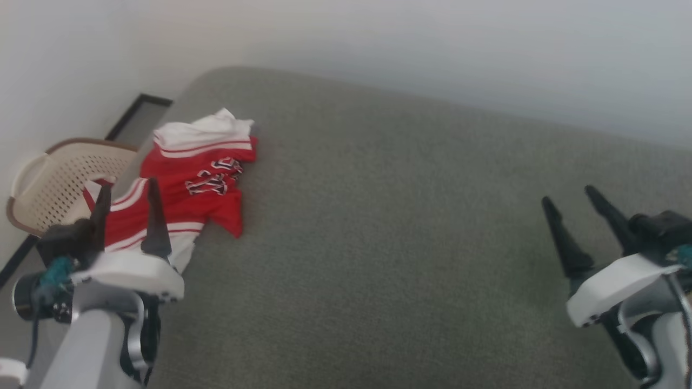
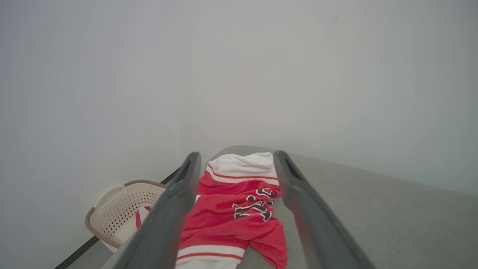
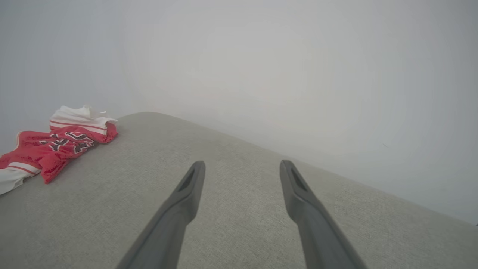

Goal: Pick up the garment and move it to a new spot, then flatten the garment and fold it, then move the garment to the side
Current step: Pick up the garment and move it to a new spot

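Garment (image 1: 186, 189) is lying crumpled near the left edge of the grey padded surface (image 1: 378, 243), beside a perforated basket (image 1: 54, 178) — the pickup is probably going best at a raised fold of the red body, not the loose white sleeve. Left pincer (image 1: 130, 186) is hovering over the near hem, fingers spread and empty — right pincer (image 1: 569, 195) is hanging well apart, likewise spread.

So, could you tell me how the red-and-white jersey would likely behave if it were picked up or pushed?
The red-and-white jersey lies rumpled in soft folds, so it would probably hang limp from a pinch. It looks thin, so likely light. On the textured grey fabric surface, a push would probably bunch it, not slide it.
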Controlling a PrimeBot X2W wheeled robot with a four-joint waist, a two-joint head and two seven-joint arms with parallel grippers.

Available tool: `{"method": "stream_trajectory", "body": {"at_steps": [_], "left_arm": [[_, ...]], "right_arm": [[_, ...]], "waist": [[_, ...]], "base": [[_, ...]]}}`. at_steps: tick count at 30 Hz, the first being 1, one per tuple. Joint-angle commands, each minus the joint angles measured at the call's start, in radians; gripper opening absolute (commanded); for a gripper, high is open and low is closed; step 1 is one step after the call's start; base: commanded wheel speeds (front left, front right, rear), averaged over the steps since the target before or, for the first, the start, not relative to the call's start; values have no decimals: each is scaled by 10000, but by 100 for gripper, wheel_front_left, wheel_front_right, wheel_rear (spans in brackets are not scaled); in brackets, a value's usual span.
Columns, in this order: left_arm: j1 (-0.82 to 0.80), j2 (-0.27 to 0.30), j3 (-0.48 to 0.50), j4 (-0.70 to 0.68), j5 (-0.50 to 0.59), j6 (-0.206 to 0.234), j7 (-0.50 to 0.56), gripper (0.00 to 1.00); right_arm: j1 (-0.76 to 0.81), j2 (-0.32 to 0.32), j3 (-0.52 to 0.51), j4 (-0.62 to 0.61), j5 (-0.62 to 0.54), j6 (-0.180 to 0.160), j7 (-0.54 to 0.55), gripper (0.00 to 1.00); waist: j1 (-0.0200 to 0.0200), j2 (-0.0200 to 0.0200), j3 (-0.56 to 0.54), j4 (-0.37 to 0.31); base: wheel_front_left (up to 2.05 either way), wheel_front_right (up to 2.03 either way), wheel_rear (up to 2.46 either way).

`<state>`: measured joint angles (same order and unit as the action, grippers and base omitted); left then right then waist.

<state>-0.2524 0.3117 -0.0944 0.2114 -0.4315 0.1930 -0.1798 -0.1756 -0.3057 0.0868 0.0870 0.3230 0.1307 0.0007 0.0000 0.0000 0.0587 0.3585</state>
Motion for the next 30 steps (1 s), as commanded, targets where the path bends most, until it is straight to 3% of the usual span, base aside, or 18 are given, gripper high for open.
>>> {"method": "stream_trajectory", "body": {"at_steps": [1, 11, 19, 25, 29, 30], "left_arm": [[-210, 7, 20, 167, -11, -35, -78, 100], [-2685, -141, 225, 3257, -554, -270, 234, 100], [-4277, -227, -38, 6015, -749, -33, 2047, 100], [-5130, -417, -286, 7649, -945, -188, 3411, 100], [-5377, -567, -348, 8193, -977, -295, 3707, 100], [-5464, -586, -332, 8290, -1003, -308, 3603, 72]], "right_arm": [[-122, -104, -58, -125, 52, 1, 74, 100], [-338, -1312, -451, -1133, 501, 1, 447, 100], [-396, -1864, -589, -1491, 762, 1, 665, 100], [-497, -2150, -587, -1674, 929, 1, 773, 100], [-536, -2193, -570, -1665, 981, 1, 809, 100], [-545, -2194, -571, -1642, 995, 1, 812, 100]], "waist": [[0, 0, 540, -306], [0, 0, 2448, -801], [0, 0, 3207, -964], [0, 0, 3460, -1060], [0, 0, 3469, -1096], [0, 0, 3451, -1104]], "base": [[0, 0, 0], [0, 0, 0], [0, 0, 0], [0, 0, 0], [0, 0, 0], [0, 0, 0]]}}
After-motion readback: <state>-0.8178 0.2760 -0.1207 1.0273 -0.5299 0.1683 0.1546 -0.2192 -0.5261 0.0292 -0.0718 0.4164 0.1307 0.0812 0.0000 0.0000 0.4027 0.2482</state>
